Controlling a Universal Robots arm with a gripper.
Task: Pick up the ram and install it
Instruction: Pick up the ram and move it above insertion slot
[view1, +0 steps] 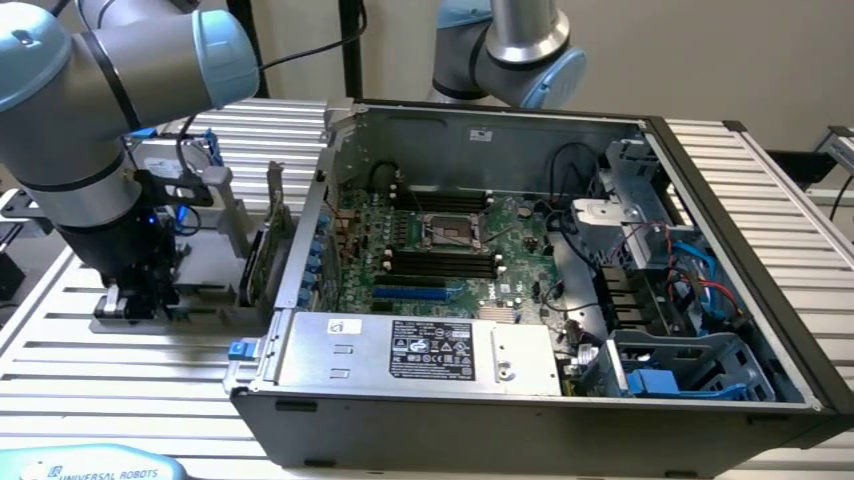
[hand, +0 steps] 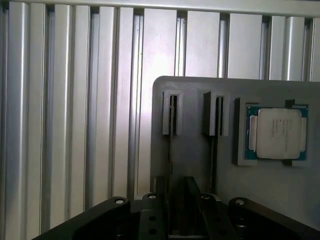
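In the wrist view a grey holder (hand: 195, 160) has two narrow slots. A thin dark strip, apparently the ram (hand: 170, 140) seen edge-on, stands in one slot and runs down between my fingers. A second thin strip (hand: 215, 145) stands in the other slot. My gripper (hand: 176, 202) is open, its dark fingers (hand: 202, 205) on either side of the first strip with a gap showing. In the exterior view the gripper (view1: 134, 298) points down onto the holder (view1: 200, 290), to the exterior view's left of the open computer case (view1: 747, 300). Black memory slots (view1: 441, 262) lie on the motherboard.
A square silver processor (hand: 276, 132) sits in a recess of the holder. A green expansion card (view1: 274, 240) stands upright between holder and case. A second arm (view1: 514, 50) rises behind the case. The power supply (view1: 414, 350) and cables crowd the case's near side.
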